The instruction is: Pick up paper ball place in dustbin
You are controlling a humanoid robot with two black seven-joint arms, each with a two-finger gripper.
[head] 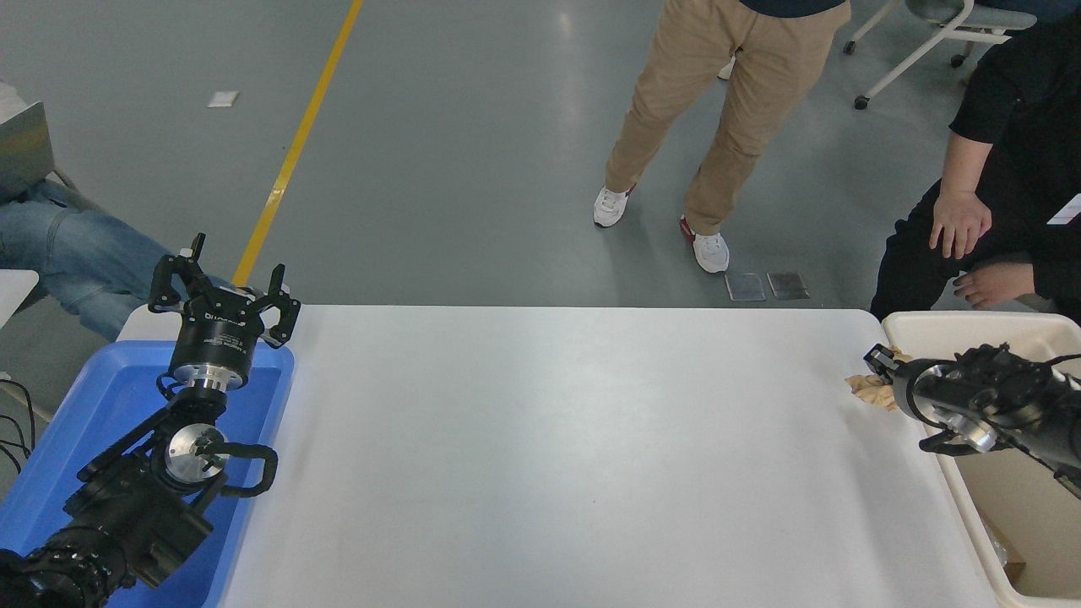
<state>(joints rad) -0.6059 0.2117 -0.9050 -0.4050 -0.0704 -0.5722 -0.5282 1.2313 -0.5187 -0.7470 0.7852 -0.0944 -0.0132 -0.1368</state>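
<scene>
The tan-brown paper ball point(870, 390) is held at the table's right side, beside the left rim of the cream-beige dustbin point(963, 325). My right gripper point(881, 376) comes in from the right edge across the bin and is shut on the ball, with part of the ball hidden behind it. The ball appears lifted a little off the table. My left gripper point(224, 283) is parked open at the lower left, over the blue tray.
A shallow blue tray point(93, 414) sits at the table's left end under the left arm. A person in tan trousers point(718, 101) stands beyond the far edge. A seated person in black, with a hand point(958, 221) resting, is just behind the bin.
</scene>
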